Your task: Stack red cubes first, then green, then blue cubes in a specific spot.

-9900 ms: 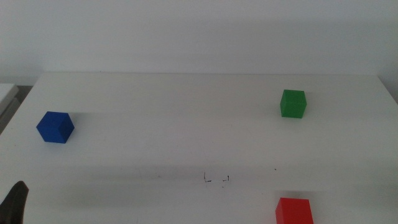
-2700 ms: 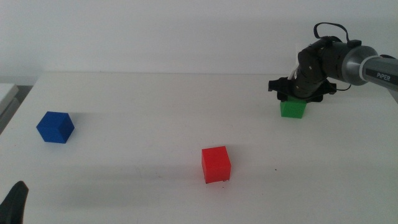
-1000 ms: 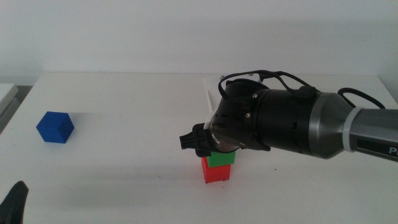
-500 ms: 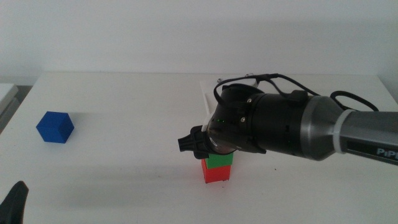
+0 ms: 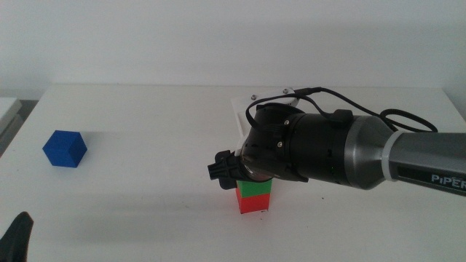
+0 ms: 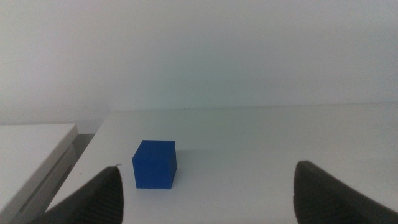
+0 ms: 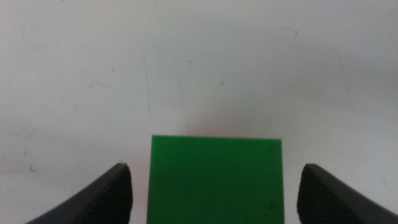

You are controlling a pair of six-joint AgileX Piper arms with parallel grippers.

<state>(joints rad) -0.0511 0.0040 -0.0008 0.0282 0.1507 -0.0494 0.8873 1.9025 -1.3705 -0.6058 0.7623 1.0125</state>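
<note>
The green cube [image 5: 255, 190] sits squarely on the red cube [image 5: 254, 204] at the front middle of the table. My right gripper [image 5: 249, 177] hangs just above the stack. In the right wrist view its jaws stand wide open on either side of the green cube [image 7: 216, 177], not touching it. The pen marks of the spot are mostly hidden under the stack. The blue cube [image 5: 64, 149] sits alone at the far left. My left gripper [image 5: 18, 236] waits at the front left corner, open, facing the blue cube [image 6: 155, 163].
The right arm's thick dark wrist and its cables [image 5: 328, 149] cover the table's middle right. A white ledge [image 6: 31, 149] lies beyond the table's left edge [image 5: 22, 120].
The red cube went from the front right onto the marks, and the green cube from the back right onto it. In the last second the right gripper has moved slightly.
</note>
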